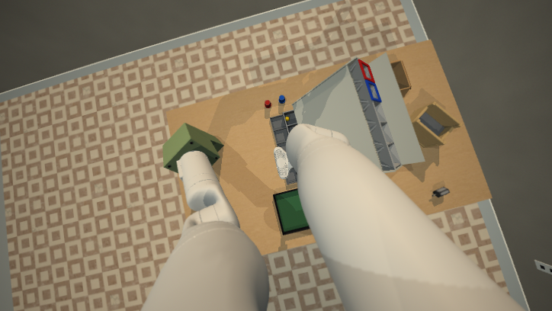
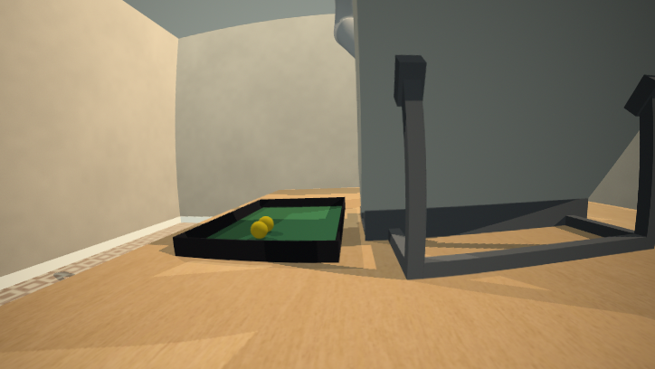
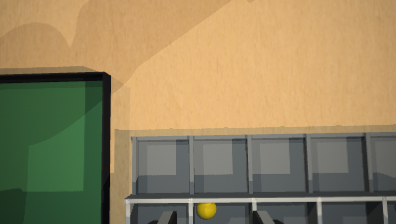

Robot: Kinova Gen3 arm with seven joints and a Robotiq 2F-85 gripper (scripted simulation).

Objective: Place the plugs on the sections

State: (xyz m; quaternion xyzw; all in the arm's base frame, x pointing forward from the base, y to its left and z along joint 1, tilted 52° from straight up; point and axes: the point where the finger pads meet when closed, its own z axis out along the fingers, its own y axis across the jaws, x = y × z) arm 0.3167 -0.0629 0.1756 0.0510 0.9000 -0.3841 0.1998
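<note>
My gripper (image 3: 215, 218) is partly open and empty, above the row of grey sections (image 1: 279, 136) (image 3: 280, 198). In the wrist view a yellow marble (image 3: 206, 210) lies in the second section from the green tray, below and between the fingertips. Another marble (image 1: 287, 118) is in a section at the far end. The red plug (image 1: 267, 104) and blue plug (image 1: 281, 99) stand on the table beyond that end. The red-banded funnel (image 1: 370, 80) and blue-banded funnel (image 1: 377, 100) sit side by side atop the grey cover (image 1: 328, 102). The arm hides several sections in the top view.
The green marble tray (image 1: 279, 216) (image 2: 256, 250) (image 3: 106, 150) holds two marbles (image 2: 259, 230) in the exterior view. A dark stand (image 2: 416, 183) is behind the cover. Open wooden boxes (image 1: 400, 73) and a small dark object (image 1: 441, 191) lie right. A green block (image 1: 185, 139) is left.
</note>
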